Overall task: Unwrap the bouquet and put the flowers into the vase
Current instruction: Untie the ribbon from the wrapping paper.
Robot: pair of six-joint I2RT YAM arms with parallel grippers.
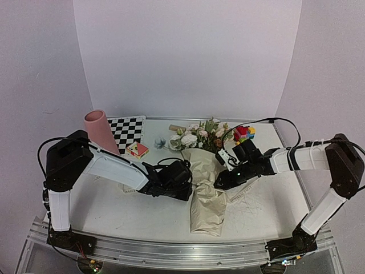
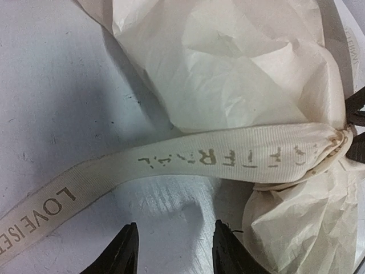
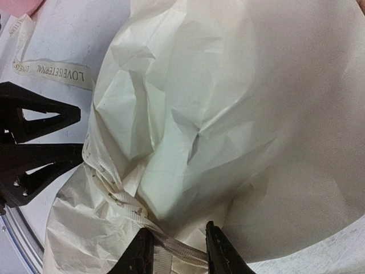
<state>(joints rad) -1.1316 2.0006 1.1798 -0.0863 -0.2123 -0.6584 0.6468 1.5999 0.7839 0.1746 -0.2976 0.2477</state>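
Note:
The bouquet (image 1: 206, 188) lies in the middle of the table in its crumpled beige paper (image 2: 239, 74). The flowers (image 1: 199, 136) point to the far side. A cream printed ribbon (image 2: 228, 154) is tied round its narrow neck. My left gripper (image 1: 185, 191) sits at the neck's left side. In the left wrist view it (image 2: 174, 228) is open over bare table, just short of the ribbon. My right gripper (image 1: 219, 182) is at the neck's right side; its jaws (image 3: 174, 234) stand apart with the ribbon (image 3: 171, 254) lying between them. The pink vase (image 1: 100, 128) stands at the back left.
A checkerboard (image 1: 126, 130) and a small toy house (image 1: 137, 149) lie beside the vase. A colourful toy-brick block (image 1: 243, 133) sits at the back right, behind the right arm. The ribbon's loose end (image 3: 57, 71) trails on the table to the left. A metal rail (image 1: 171, 251) edges the front.

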